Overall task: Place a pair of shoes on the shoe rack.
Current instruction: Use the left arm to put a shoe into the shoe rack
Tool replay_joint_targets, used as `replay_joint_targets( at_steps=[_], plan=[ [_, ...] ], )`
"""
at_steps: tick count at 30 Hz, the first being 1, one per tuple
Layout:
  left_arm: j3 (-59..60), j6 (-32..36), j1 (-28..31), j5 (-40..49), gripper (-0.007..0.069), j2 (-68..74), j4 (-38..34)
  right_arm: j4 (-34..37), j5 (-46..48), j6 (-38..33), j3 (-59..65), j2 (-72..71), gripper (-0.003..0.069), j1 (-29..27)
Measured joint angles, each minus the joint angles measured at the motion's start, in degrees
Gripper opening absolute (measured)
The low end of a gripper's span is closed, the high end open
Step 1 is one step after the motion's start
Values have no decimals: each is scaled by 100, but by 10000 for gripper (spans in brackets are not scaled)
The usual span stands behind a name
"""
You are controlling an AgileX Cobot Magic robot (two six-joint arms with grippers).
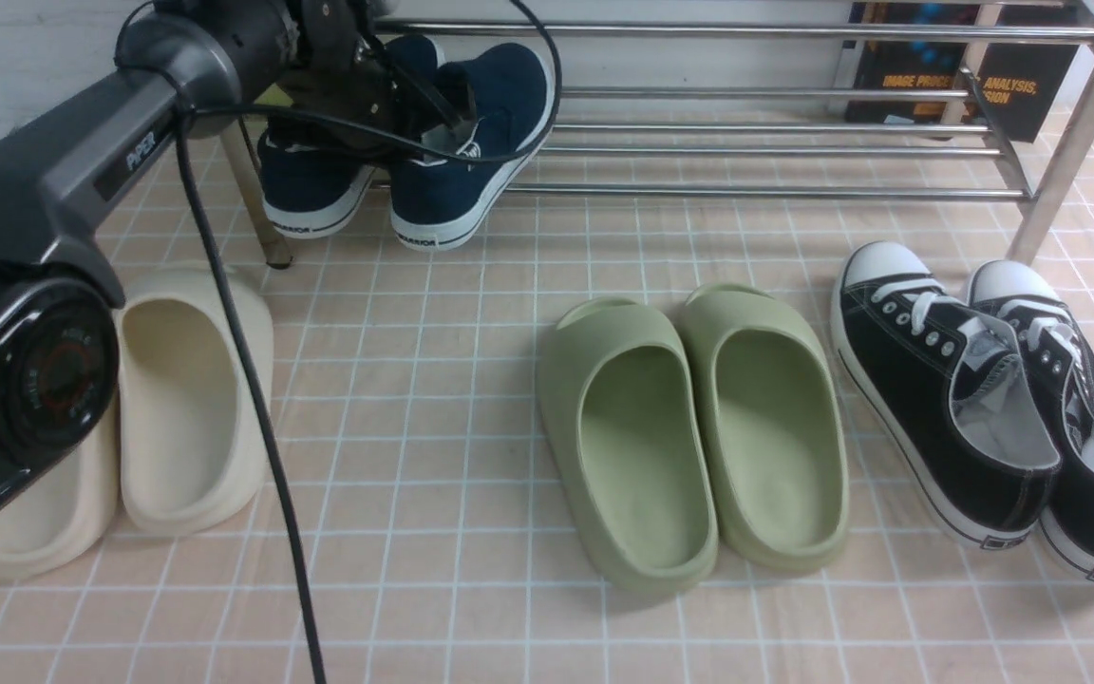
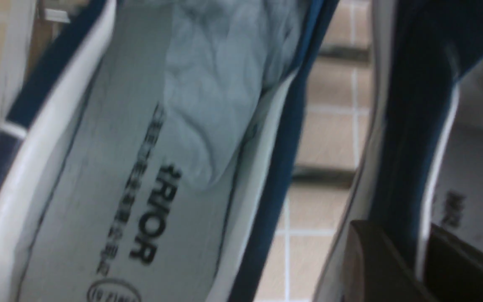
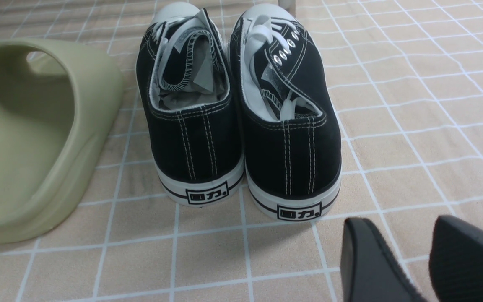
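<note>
Both navy shoes lie at the left end of the chrome shoe rack (image 1: 775, 191), toes away from me, heels over its front bar: one (image 1: 305, 190) to the left, the other (image 1: 471, 161) beside it. My left gripper (image 1: 433, 109) reaches down onto the right-hand shoe. In the left wrist view its dark fingers (image 2: 375, 260) stand either side of that shoe's side wall (image 2: 409, 126), and blur hides whether they press it. The other shoe's insole (image 2: 120, 188) fills the rest of that view. My right gripper (image 3: 401, 235) hovers open over the floor near the heels of the black sneakers.
On the tiled floor stand green slides (image 1: 689, 427), black lace-up sneakers (image 1: 984, 408) and cream slides (image 1: 186, 408) under my left arm. A book (image 1: 965, 66) leans behind the rack's right end. A black cable (image 1: 243, 380) hangs down from the left arm.
</note>
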Motion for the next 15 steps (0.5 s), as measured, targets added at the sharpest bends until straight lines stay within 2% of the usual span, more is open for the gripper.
replay_joint_targets(
  at_steps=[5,8,11,15],
  plan=[
    [-216,16,0,624,306,-157,148,0,0,0,0,0,237,0],
    [-294,198,0,1162,311,-447,483,0,0,0,0,0,237,0],
    [-307,486,0,1773,263,-790,897,0,0,0,0,0,237,0],
    [-255,739,0,2418,141,-1035,1202,0,0,0,0,0,237,0]
  ],
)
